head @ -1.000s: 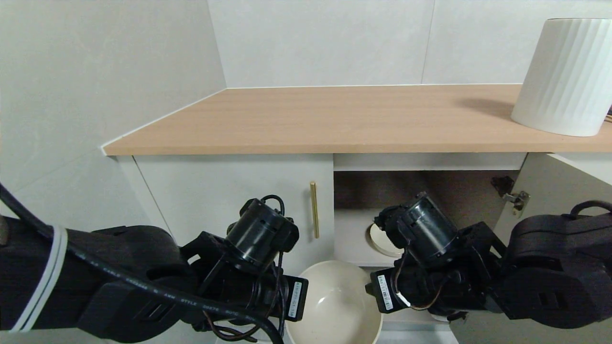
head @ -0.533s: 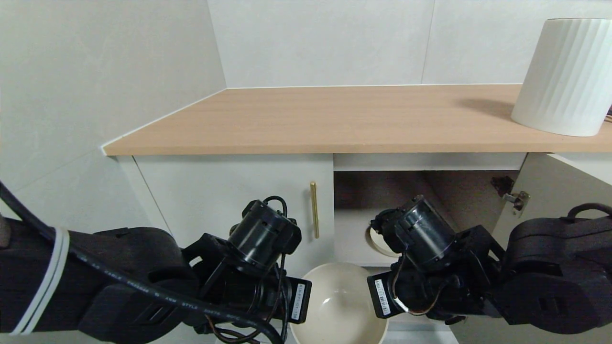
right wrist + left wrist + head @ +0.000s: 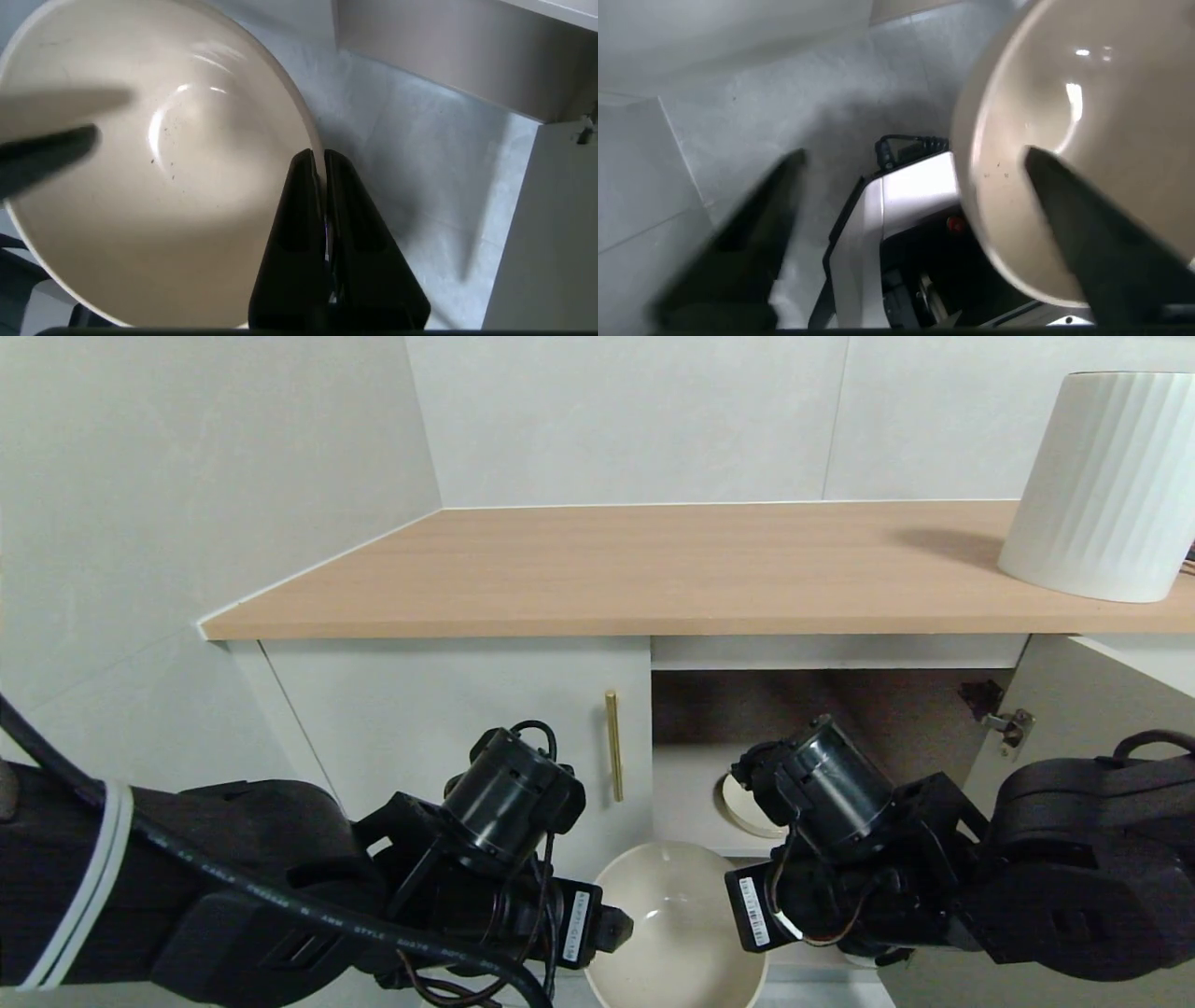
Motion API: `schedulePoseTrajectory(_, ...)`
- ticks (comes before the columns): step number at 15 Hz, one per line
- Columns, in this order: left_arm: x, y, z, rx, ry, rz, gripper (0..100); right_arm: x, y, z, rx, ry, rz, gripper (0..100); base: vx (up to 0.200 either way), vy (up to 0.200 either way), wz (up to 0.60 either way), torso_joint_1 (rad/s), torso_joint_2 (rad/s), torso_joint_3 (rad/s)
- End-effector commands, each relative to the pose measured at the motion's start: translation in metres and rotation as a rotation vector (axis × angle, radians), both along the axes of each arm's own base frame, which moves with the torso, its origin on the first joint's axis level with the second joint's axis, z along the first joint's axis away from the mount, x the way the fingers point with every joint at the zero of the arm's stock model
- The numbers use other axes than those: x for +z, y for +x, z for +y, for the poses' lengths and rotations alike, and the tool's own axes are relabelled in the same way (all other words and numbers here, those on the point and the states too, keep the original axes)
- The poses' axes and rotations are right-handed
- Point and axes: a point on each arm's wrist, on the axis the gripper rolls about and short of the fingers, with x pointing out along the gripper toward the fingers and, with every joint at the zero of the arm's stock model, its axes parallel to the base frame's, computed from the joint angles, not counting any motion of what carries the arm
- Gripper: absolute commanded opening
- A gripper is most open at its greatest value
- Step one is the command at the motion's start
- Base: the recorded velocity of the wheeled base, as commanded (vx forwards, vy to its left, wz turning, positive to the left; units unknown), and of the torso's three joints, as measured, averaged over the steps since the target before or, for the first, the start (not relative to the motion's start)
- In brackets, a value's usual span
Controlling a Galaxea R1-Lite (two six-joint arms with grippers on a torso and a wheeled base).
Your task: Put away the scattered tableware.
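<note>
My right gripper pinches the bowl by its rim, I judge to carry it into the open cupboard. My left gripper sits fingers spread astride the left rim.

A wooden counter runs wall to wall, set into the corner; a white ribbed cylinder stands upright on its right end; below it is a white cabinet, its left door closed, its right door swung open; inside, a pale shelf carries a cream plate, partly hidden; the floor is pale tile.
</note>
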Motion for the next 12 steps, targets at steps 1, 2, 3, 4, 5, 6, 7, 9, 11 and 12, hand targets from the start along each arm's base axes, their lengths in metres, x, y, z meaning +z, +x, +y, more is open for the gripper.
schedulePoseTrajectory(1, 0.002, 0.0, -0.001, 0.001, -0.01, -0.006, 100, -0.001, 0.0, 0.0, 0.002, 0.001, 0.002, 0, 0.0, 0.0, 0.0, 0.0, 0.0, 0.0)
schedulePoseTrajectory(2, 0.002, 0.0, -0.001, 0.001, -0.01, -0.006, 100, -0.001, 0.0, 0.0, 0.002, 0.001, 0.002, 0, 0.0, 0.0, 0.0, 0.0, 0.0, 0.0)
schedulePoseTrajectory(3, 0.008, -0.001, 0.001, 0.002, -0.031, -0.024, 100, -0.001, 0.0, 0.001, 0.002, -0.001, 0.002, 0, 0.0, 0.0, 0.0, 0.0, 0.0, 0.0)
schedulePoseTrajectory(4, 0.012, -0.002, 0.002, 0.002, -0.042, -0.032, 100, -0.002, 0.001, 0.001, 0.001, -0.003, 0.004, 0, 0.0, 0.0, 0.0, 0.0, 0.0, 0.0)
schedulePoseTrajectory(5, 0.016, -0.003, 0.002, 0.001, -0.058, -0.047, 100, -0.007, 0.003, 0.003, -0.002, -0.015, 0.01, 0, 0.0, 0.0, 0.0, 0.0, 0.0, 0.0)
schedulePoseTrajectory(6, 0.017, -0.002, 0.003, 0.003, -0.061, -0.05, 100, -0.009, 0.005, 0.003, -0.015, -0.024, 0.004, 0, 0.0, 0.0, 0.0, 0.0, 0.0, 0.0)
schedulePoseTrajectory(7, 0.016, -0.002, 0.002, 0.004, -0.061, -0.049, 100, -0.015, 0.015, 0.002, -0.066, -0.041, -0.026, 0, 0.0, 0.0, 0.0, 0.0, 0.0, 0.0)
schedulePoseTrajectory(9, 0.016, -0.002, 0.002, 0.005, -0.059, -0.049, 100, -0.024, 0.03, -0.004, -0.148, -0.04, -0.091, 0, 0.0, 0.0, 0.0, 0.0, 0.0, 0.0)
schedulePoseTrajectory(11, 0.016, -0.001, 0.002, 0.007, -0.059, -0.049, 100, -0.028, 0.04, -0.013, -0.185, 0.025, -0.164, 0, 0.0, 0.0, 0.0, 0.0, 0.0, 0.0)
schedulePoseTrajectory(12, 0.016, -0.001, 0.002, 0.007, -0.059, -0.049, 100, -0.029, 0.044, -0.016, -0.196, 0.043, -0.19, 0, 0.0, 0.0, 0.0, 0.0, 0.0, 0.0)
